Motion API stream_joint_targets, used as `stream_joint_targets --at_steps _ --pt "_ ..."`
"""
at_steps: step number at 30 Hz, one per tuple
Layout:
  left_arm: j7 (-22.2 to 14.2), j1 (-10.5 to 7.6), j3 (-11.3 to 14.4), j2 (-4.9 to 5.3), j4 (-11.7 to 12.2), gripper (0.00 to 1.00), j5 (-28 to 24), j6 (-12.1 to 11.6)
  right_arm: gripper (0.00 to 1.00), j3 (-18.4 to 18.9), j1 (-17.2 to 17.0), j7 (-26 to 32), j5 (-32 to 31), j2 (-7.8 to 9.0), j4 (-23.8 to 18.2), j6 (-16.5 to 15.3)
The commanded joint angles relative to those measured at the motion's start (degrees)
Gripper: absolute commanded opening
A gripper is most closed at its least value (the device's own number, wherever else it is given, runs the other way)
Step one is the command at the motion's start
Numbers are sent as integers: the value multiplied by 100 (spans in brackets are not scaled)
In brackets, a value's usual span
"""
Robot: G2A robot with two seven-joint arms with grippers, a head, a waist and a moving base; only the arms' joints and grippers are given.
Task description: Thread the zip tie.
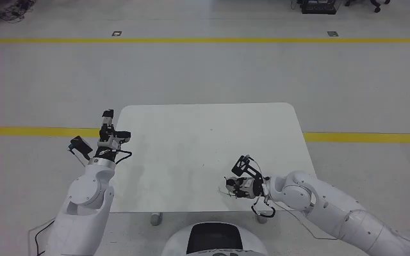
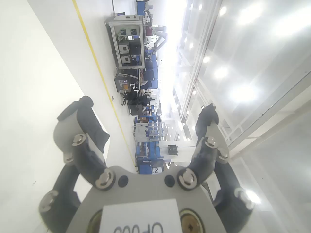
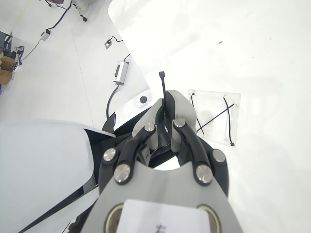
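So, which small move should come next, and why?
Probably bring the left gripper across toward the right gripper: it is open and holds nothing, while the right is shut on the zip tie, whose head sticks out free.

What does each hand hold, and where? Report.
Right hand: zip tie, pinched on its strap, head end sticking out. Left hand: open, holds nothing.

A robotics lab hall — yellow floor lines (image 1: 205,40), equipment racks (image 2: 126,44) (bright ceiling lights (image 2: 243,93)).
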Motion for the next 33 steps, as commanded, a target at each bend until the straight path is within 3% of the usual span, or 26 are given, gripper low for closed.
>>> stream_joint_targets --at_steps 1,9,13,33 --pt "0 0 0 0 0 100 0 0 0 0 0 0 0 0 0 0" --pt "-14 -3 12 0 -6 100 17 -4 0 45 -119 -277 419 -31 21 0" --pt "-63 62 299 -11 -118 100 708 -227 0 35 -167 -471 843 -48 18 0" --pt "-54 74 351 -21 -138 100 679 -301 0 59 -176 -654 847 -48 56 0"
